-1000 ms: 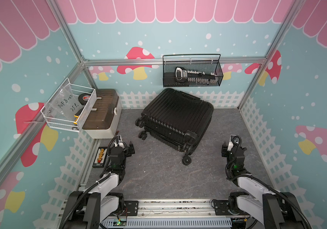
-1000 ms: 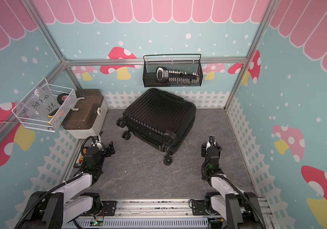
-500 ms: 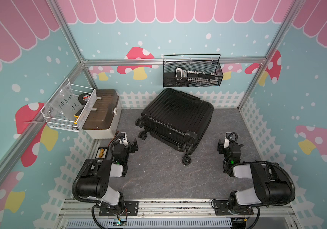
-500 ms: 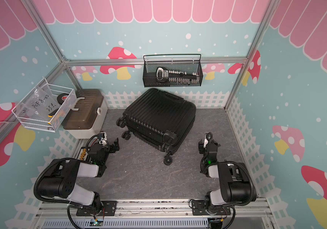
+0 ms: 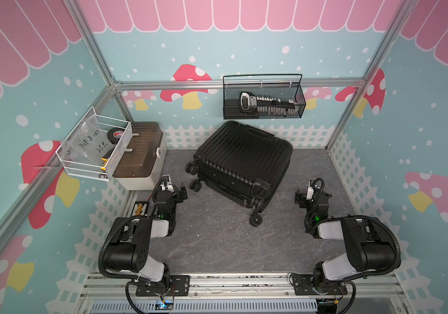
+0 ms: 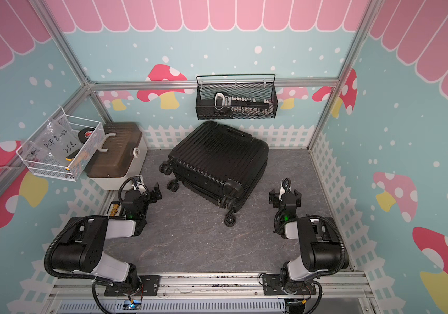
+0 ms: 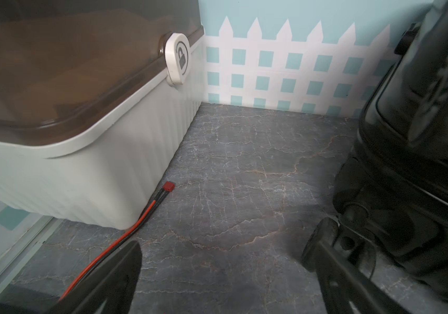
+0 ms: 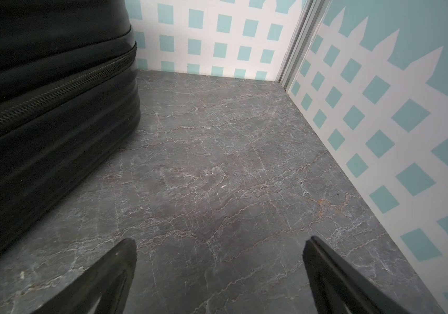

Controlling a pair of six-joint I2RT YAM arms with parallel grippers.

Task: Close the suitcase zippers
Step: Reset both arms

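One suitcase [image 5: 240,160], apart, between left gripper [image 5: 175,188], right gripper [image 5: 312,194]

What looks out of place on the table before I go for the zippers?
A loose red-and-black cable with a red plug lies on the tabletop against the beige box, close to the left gripper. The suitcase lies flat but skewed to the back wall. Nothing looks spilled or damaged.
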